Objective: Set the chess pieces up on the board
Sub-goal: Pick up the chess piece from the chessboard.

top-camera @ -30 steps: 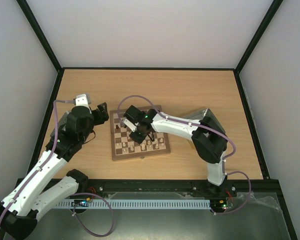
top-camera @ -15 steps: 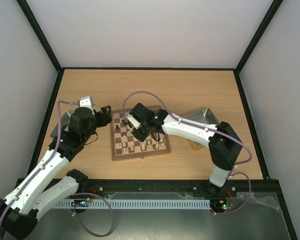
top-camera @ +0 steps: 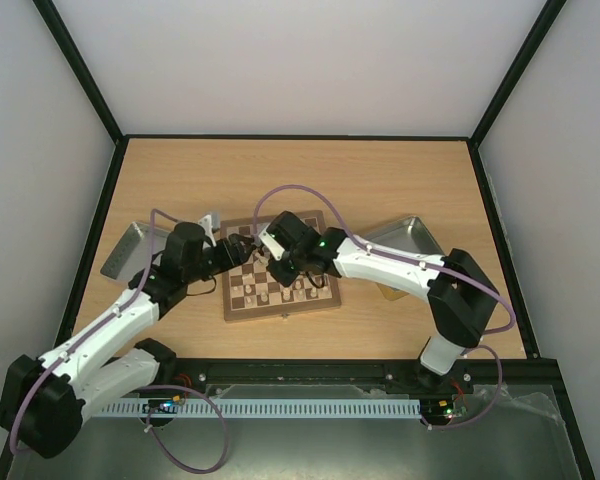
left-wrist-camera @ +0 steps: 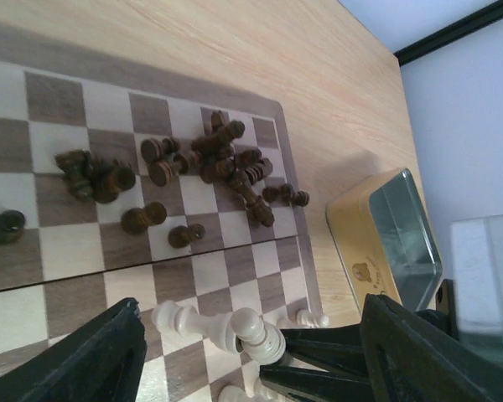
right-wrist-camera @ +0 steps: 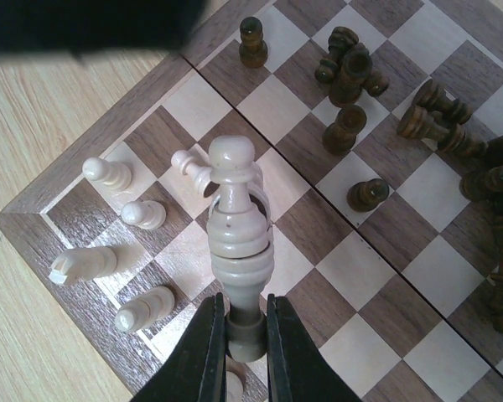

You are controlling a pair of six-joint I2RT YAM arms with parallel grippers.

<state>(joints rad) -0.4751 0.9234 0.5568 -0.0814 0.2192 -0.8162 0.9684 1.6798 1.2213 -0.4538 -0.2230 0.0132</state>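
The right gripper [right-wrist-camera: 245, 333] is pinching a tall cream piece [right-wrist-camera: 239, 239] by its base, over the board [top-camera: 325, 296] near its 9 o'clock edge in the top view. I can't tell whether the piece hangs clear of the squares or already touches one. The left gripper [top-camera: 239, 250] stands spread and holds nothing, and from its own camera the cream piece and the other arm's fingertips sit right in the gap between its fingers. That closeness is what worries me. If either arm shifts, the fingers could knock together and jolt the piece out of a grip that has only its foot, so it could swing or drop. Several cream pieces [right-wrist-camera: 142, 215] stand at about 6 o'clock of the held piece, with one more cream piece lying on its side, all close enough that a slanted set-down would bowl them over. The dark pieces [left-wrist-camera: 210, 159] lie tumbled in a heap toward the board's 1 o'clock corner, mostly on their sides, and a sweep of the right forearm could scatter them further. Compared with a second ago, the left arm has swung in from the table's 9 o'clock side to the board's edge. This uncovers the left tray [top-camera: 130, 248] it had been hiding. The right arm has stretched out lower and flatter, so the right tray [top-camera: 408, 236] at 3 o'clock now shows more, though not whole, and its gripper has crept toward 3 o'clock.
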